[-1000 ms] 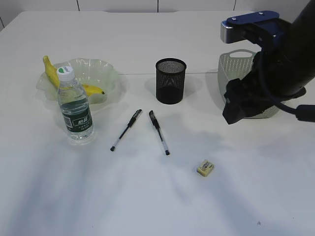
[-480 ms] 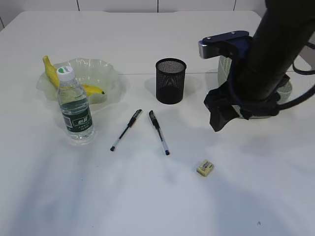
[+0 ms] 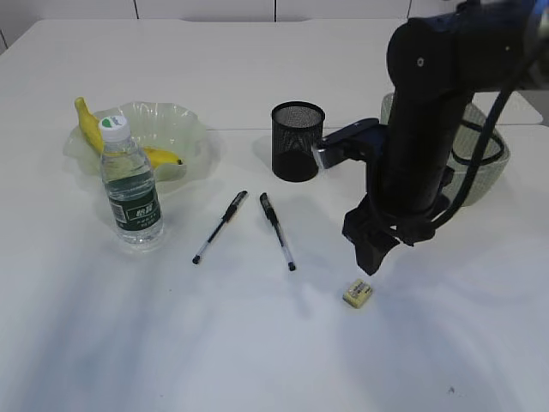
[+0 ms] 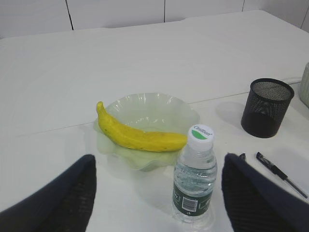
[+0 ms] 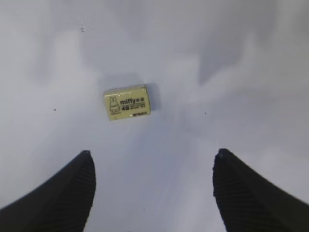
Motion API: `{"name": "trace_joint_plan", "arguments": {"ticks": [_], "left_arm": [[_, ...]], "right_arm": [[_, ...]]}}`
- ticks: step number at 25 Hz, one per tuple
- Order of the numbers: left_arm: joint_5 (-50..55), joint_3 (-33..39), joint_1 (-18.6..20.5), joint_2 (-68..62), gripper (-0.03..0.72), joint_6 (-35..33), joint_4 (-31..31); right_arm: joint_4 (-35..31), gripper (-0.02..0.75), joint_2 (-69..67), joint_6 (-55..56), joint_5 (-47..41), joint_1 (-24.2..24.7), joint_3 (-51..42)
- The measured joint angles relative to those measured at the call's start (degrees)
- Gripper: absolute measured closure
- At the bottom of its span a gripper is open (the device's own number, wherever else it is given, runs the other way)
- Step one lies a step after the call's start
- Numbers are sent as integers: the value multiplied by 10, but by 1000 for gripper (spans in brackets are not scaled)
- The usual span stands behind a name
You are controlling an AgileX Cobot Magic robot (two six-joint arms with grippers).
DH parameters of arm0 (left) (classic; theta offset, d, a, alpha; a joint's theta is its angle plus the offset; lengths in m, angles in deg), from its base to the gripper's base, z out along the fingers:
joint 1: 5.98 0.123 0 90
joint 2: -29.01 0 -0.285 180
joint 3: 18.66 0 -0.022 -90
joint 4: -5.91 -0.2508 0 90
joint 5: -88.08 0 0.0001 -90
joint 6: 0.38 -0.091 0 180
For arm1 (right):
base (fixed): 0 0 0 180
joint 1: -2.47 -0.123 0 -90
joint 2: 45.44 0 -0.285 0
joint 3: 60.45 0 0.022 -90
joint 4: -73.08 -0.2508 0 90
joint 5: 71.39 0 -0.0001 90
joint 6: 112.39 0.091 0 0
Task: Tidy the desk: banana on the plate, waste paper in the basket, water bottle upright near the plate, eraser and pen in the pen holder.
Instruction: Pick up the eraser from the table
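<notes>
the eraser (image 3: pixel 358 293) lies flat on the desk (image 3: pixel 257 343), in front of the pen holder (image 3: pixel 298 142) and off to its right, well apart from it. the right pincer (image 3: pixel 371 257) hangs just above and slightly behind the eraser, pointing down at it. in the right wrist view the eraser (image 5: pixel 127 102) sits ahead of the two dark fingers (image 5: pixel 63 193), a little left of the middle of the gap, not yet between them. its long axis runs nearly across that view, tipped only slightly, so it lies roughly along the line joining the fingers. my guess is the wrist needs a small push forward and perhaps a turn before it drops. the right pincer is spread wide and carries nothing.

the right arm is plainly the nearer one. the left pincer (image 4: pixel 159 193) is also spread and empty, looking from the near side at the bottle (image 4: pixel 194 179), which stands upright just in front of the plate (image 4: pixel 145 106) with the banana (image 4: pixel 137 137) in it. two pens (image 3: pixel 276 230) lie in front of the pen holder.

a second ago the right arm was over by the basket (image 3: pixel 485 163), to the right of the pen holder; it has swung down and toward the front of the desk to stop over the eraser. nothing on the desk has shifted.
</notes>
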Motion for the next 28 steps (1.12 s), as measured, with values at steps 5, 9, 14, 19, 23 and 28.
{"name": "trace_joint_plan", "arguments": {"ticks": [5, 9, 14, 19, 23, 28], "left_arm": [[0, 0, 0, 0, 120, 0, 0], [0, 0, 0, 0, 120, 0, 0], [0, 0, 0, 0, 120, 0, 0], [0, 0, 0, 0, 120, 1, 0], [0, 0, 0, 0, 120, 1, 0], [0, 0, 0, 0, 120, 1, 0]], "right_arm": [[-1, 172, -33, -22, 2, 0, 0], [-8, 213, -55, -25, 19, 0, 3], [-23, 237, -68, -25, 28, 0, 3], [-32, 241, -82, -27, 37, -6, 3], [-29, 241, -91, -27, 50, -25, 3], [-5, 242, -97, -18, 64, -34, 3]]}}
